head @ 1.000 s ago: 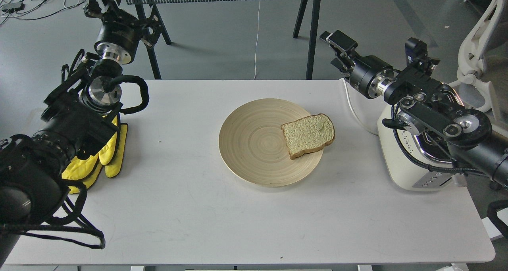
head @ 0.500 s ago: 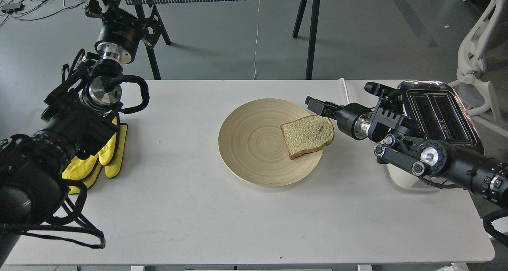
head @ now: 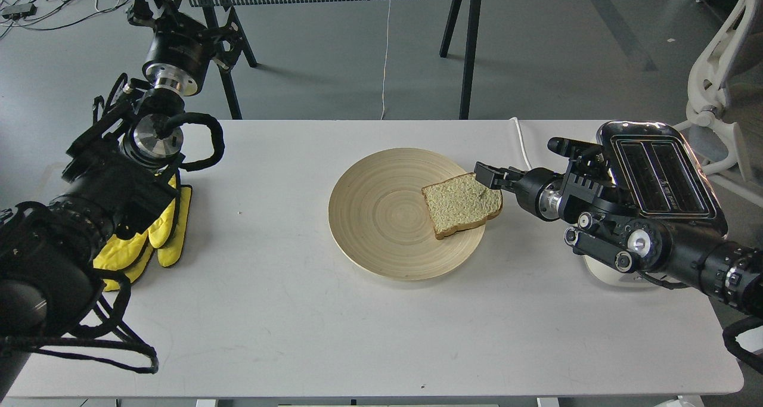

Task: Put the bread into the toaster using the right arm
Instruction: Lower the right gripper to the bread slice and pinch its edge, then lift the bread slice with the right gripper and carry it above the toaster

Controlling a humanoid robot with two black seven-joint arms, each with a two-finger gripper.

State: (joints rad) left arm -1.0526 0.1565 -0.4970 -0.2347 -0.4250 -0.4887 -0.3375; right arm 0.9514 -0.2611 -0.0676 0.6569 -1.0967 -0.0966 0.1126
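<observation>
The bread (head: 462, 203) lies flat on the right part of a round wooden plate (head: 381, 216) near the middle of the bench (head: 298, 323), its rounded top pointing toward the right edge. The toaster (head: 656, 174) stands at the right edge, slots facing up and unoccupied.

The step in hand looks like the pick-up. To do it well, the right end effector (head: 486, 174) should take the slice by its crust at the rounded end, where the crumb is firmest, with one finger sliding under the rim and one above. A gentle squeeze is wise; soft bread probably tears or folds if pinched hard. The plate may slide if pushed sideways, so the approach should come low and level.

The right arm (head: 644, 240) reaches in from the right edge, stretched nearly level across the front of the toaster, its tip at the upper right corner of the slice. Whether the fingers are parted or clenched, I cannot tell; the tip is dark and small.

The left end effector (head: 143, 2) is raised beyond the far left corner, its state unreadable.
</observation>
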